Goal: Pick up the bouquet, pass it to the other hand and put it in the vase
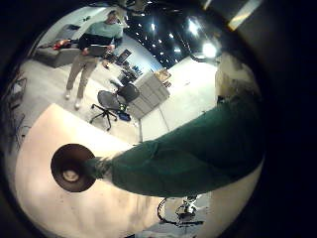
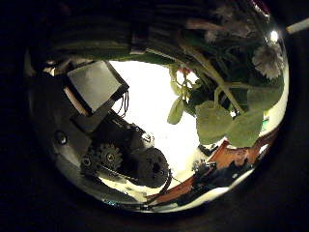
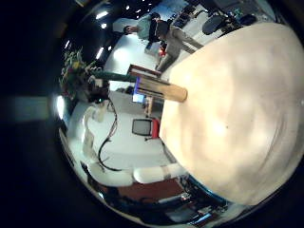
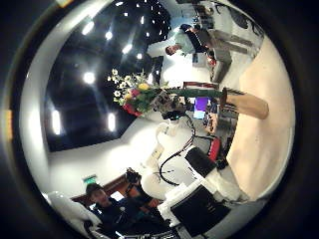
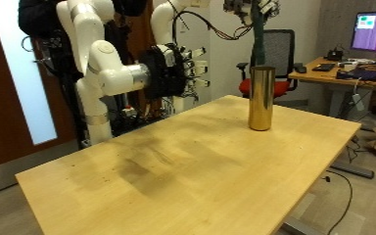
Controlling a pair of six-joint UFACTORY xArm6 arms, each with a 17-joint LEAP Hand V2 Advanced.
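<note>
Though cut off at the outside view's top edge, the bouquet (image 5: 258, 22) hangs above the gold vase (image 5: 259, 97) on the table (image 5: 175, 162), its green stem gripped by the left hand (image 5: 248, 8). Blooms show only in the palm views. The right hand's fingers stand straight and open.

We saw a light wooden worktop (image 5: 175, 157) carrying only a tall gold vase (image 5: 259, 98), which stood upright near its far edge.
</note>
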